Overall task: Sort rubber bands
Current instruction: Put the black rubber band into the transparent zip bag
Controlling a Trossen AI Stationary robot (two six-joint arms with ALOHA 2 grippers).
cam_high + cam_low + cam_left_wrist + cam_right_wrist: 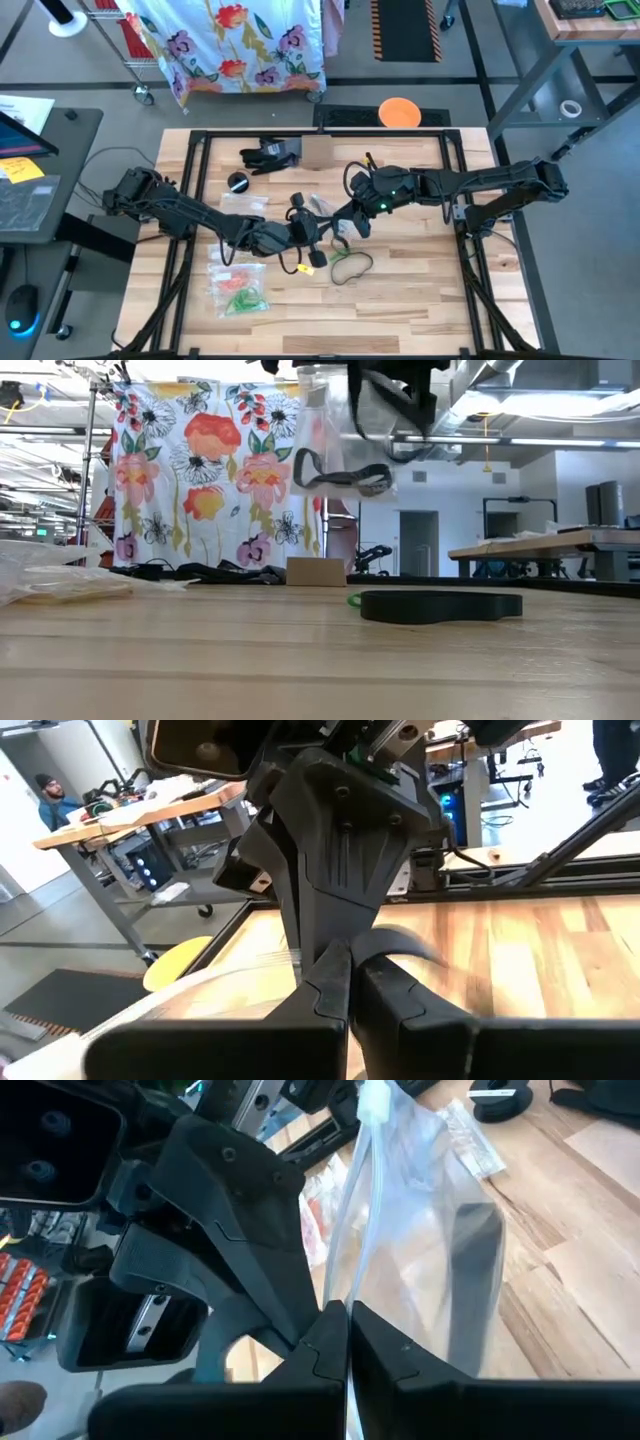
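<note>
A clear zip bag point(335, 435) hangs above the table's middle, with black rubber bands point(340, 475) inside at its bottom. My left gripper point(312, 232) and my right gripper point(345, 217) meet at its top, only the right one shut on it, the left one on a black rubber band. A loop of black rubber bands point(352, 266) lies on the wood near the front, a green one point(354, 600) at its end. Two more clear bags point(238, 285) with red and green rubber bands lie at the front left. My left gripper pinches a black rubber band between its two fingers, coming nearly level from the table's left. The bag hangs below, clear of the table. My right gripper pinches the bag's top edge point(352, 1285) between its two fingers, slanting down from the table's right. The bag point(430, 1230) hangs slack beyond the fingers, clear of the wood.
At the back of the table stand a small cardboard box point(316, 150) and a black bundle point(268, 153); a black disc point(238, 182) and another clear bag point(245, 201) lie at the left. A yellow bit point(305, 268) hangs from my left arm.
</note>
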